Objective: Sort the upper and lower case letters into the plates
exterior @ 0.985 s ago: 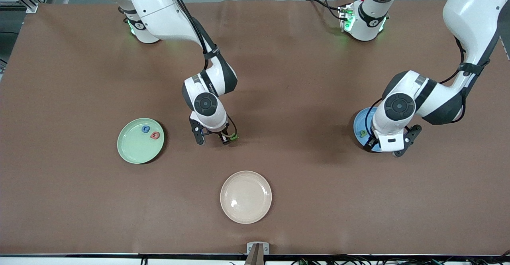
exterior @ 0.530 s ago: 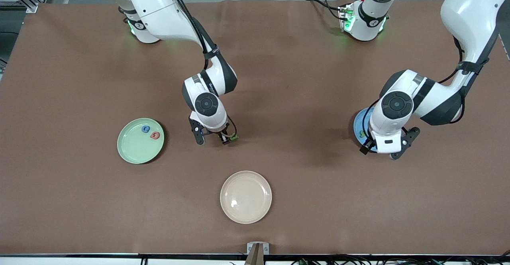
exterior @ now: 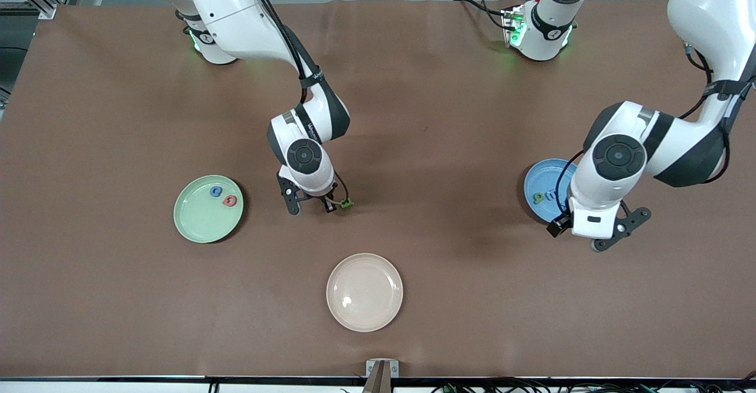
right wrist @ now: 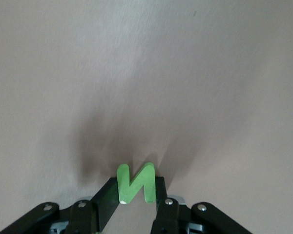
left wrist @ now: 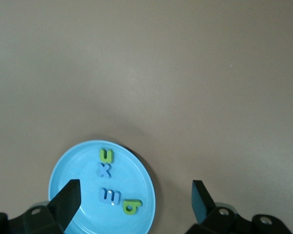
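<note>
My right gripper [exterior: 338, 205] is shut on a green letter N [right wrist: 136, 183], low over the bare table between the two plates. The same letter shows as a green speck [exterior: 347, 204] at its fingertips. The mint green plate [exterior: 198, 218] holds a blue letter [exterior: 216, 191] and a red letter [exterior: 230, 201]. The sky blue plate [left wrist: 75, 163] holds two green letters [left wrist: 106, 156] [left wrist: 132, 206] and two blue letters [left wrist: 104, 170] [left wrist: 110, 196]. My left gripper [exterior: 596, 231] hangs open and empty over that plate's [exterior: 533, 181] rim.
A cream-beige plate [exterior: 364, 292] with nothing in it lies near the table's front edge, between the two arms. A small metal bracket [exterior: 381, 368] sits at that edge.
The right gripper has shut on the green letter without shifting much. The left arm has swung toward its own end of the table, uncovering more of the sky blue plate.
</note>
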{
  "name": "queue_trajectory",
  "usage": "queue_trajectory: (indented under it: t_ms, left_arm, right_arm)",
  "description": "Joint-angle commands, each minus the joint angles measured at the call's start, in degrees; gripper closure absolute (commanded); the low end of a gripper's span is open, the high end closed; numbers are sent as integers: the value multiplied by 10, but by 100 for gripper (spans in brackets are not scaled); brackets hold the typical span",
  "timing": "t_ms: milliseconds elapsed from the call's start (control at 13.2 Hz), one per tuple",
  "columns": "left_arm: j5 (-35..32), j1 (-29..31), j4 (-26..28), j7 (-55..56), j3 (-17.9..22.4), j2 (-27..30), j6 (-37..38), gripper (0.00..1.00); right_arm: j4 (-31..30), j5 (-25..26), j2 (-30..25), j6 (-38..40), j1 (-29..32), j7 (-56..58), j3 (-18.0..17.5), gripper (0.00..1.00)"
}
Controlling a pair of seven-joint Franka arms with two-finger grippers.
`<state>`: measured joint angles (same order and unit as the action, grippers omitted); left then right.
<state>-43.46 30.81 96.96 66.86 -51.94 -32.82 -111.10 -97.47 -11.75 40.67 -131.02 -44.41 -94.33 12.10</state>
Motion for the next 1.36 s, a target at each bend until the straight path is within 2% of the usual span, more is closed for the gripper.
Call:
queue_trajectory:
  t_ms: [0, 303, 455, 606, 758, 909, 1136, 1288]
  left_arm:
    - [8, 0, -48, -46, -18, 9, 55, 0]
    - [9, 5, -105, -148, -44, 11, 127, 0]
    - [8, 6, -137, -189, -52, 12, 167, 0]
    - [9, 7, -157, -232, -53, 24, 189, 0]
    - [11, 8, -157, -254, -52, 52, 197, 0]
    - [42, 10, -157, -280, -52, 82, 213, 0]
    - [78, 9, -158, -304, -51, 113, 223, 0]
    - [123, -7, -162, -327, -28, 154, 223, 0]
  right_arm:
    - [-9, 9, -41, 71, 16, 65, 19, 100]
    - [-14, 10, -103, 132, 35, 212, 84, 100]
    - [-53, 10, -129, 117, 50, 303, 108, 100]
    - [-104, 9, -153, 66, 66, 387, 128, 100]
    - [-148, 9, -163, 11, 92, 460, 129, 100]
    - [-178, 9, -163, -38, 114, 517, 129, 100]
    - [-208, 7, -164, -63, 151, 585, 128, 100]
    - [-237, 5, -163, -103, 165, 612, 127, 100]
